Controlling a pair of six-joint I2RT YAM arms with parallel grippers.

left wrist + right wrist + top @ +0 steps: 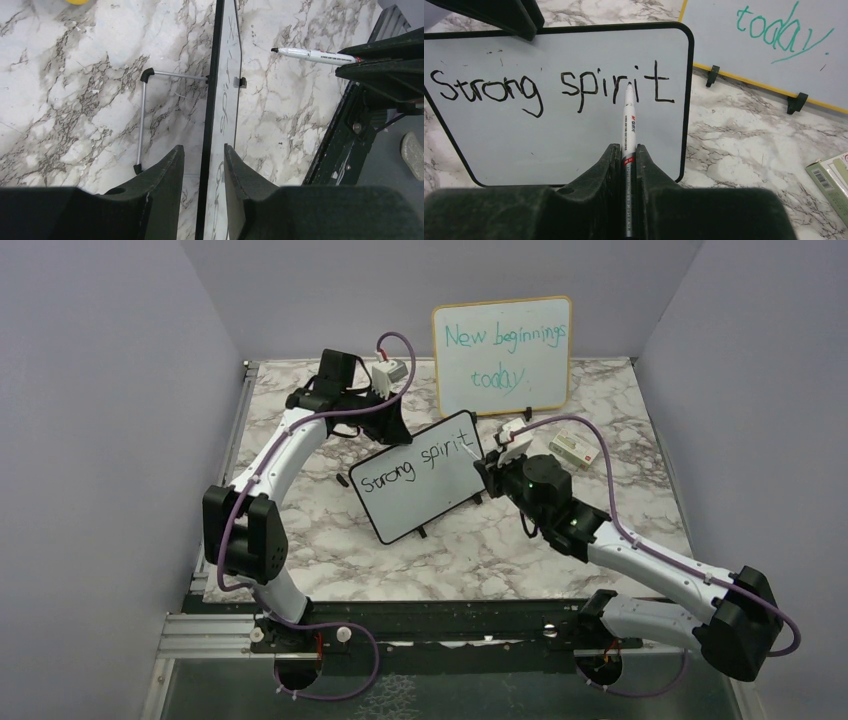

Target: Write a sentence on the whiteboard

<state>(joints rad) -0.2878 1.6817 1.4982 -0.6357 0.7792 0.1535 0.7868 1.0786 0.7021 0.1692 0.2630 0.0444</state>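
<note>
in the middle of the table [620,510], the whiteboard [420,490] stands on thin legs [142,120]. the left pincer [202,148] is open around its top edge, not squeezing. the right pincer [628,148] grips the marker [628,115] tight. a push from the marker could tip the loose board over.

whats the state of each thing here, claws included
whiteboard: propped up, "Strong spirit" written in black
marker: uncapped, tip just off the whiteboard
right claw: shut on marker
left claw: open, straddling whiteboard's edge
yellow-framed board: standing, teal "New beginnings today"
box: lying flat
</note>
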